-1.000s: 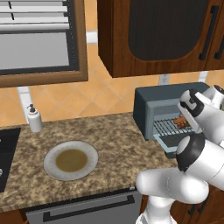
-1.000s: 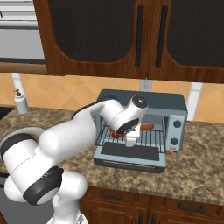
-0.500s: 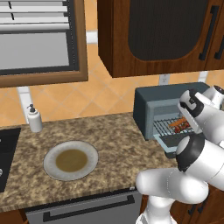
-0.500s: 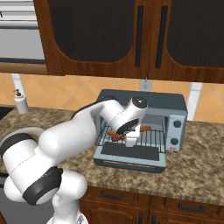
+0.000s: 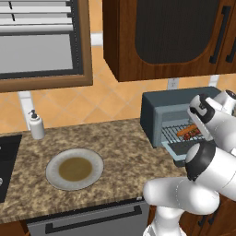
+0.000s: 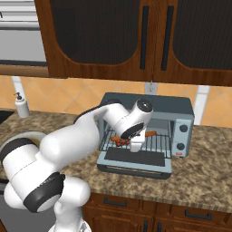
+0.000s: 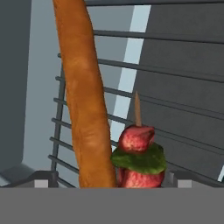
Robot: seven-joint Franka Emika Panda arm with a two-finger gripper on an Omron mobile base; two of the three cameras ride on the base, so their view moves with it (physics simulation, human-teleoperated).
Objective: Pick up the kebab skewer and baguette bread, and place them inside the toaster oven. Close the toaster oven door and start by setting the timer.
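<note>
Reaching into the toaster oven, the gripper is positioned just above the wire rack, over the lowered toaster oven door. Its fingertips are largely cut off at the bottom of the hand view, and the jaws are seen spread wide with nothing clamped between them. Directly ahead of the hand, the baguette bread is laid lengthwise on the rack, its far end cut off by the frame edge. Just beside it, the kebab skewer is seen lengthwise, its near part cut off at the bottom, so only its pointed tip, red chunks and a green piece can be made out. In the left base view, the gripper is hidden behind the arm, and the bread is partly visible.
</note>
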